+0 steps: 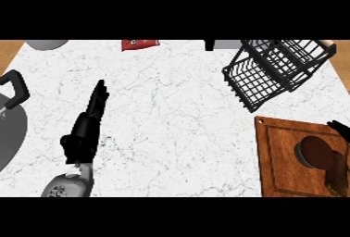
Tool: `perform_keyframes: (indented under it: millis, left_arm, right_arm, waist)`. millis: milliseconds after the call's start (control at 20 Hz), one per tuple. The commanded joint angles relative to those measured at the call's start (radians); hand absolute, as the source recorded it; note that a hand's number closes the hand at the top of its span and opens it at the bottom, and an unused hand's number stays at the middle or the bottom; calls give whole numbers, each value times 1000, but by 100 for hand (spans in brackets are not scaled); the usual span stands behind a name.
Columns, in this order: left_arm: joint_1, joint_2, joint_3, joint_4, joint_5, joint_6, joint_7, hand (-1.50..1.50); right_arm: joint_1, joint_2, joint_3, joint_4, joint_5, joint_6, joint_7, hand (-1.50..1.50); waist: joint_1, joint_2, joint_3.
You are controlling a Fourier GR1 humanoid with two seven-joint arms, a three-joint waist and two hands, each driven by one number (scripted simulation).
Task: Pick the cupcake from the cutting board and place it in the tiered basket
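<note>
Cupcake [315, 152] sits on the wooden cutting board [284, 159] at the lower right of the white marble counter [171, 115]. Seen from above, it shows as a dark brown round top with a pale rim on its left side. It lies near the board's right side, and the view's edge cuts off part of the board.

Right hand [340, 131] shows only as a few black fingers at the far right edge, just above the cupcake. Whether they are open or curled cannot be told, nor whether they touch the cupcake.

Left hand [87, 125] rests over the counter at the left, on the end of a grey forearm [68, 185] that comes in from the lower edge. Its fingers are straight and held together, pointing up and slightly to the right. It holds nothing.

Black wire basket [273, 71] stands at the upper right, above the board and apart from it, tilted in the view.

A grey pan [10, 125] with a black handle lies at the left edge. A red packet [139, 44] sits at the top edge.
</note>
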Motion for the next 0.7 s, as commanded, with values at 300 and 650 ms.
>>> perform_keyframes:
  millis: [300,650]
  left_arm:
    - [18,-55,-16,-37,-37,9,34,0]
    - [-44,-60,11,68,-69,2,-10,0]
  right_arm:
    - [-90,18,17,48,37,64,41,-150]
    - [-130,41,50,234,111,-78,-48,-150]
  waist:
    - [2,-1,0]
    - [1,1,0]
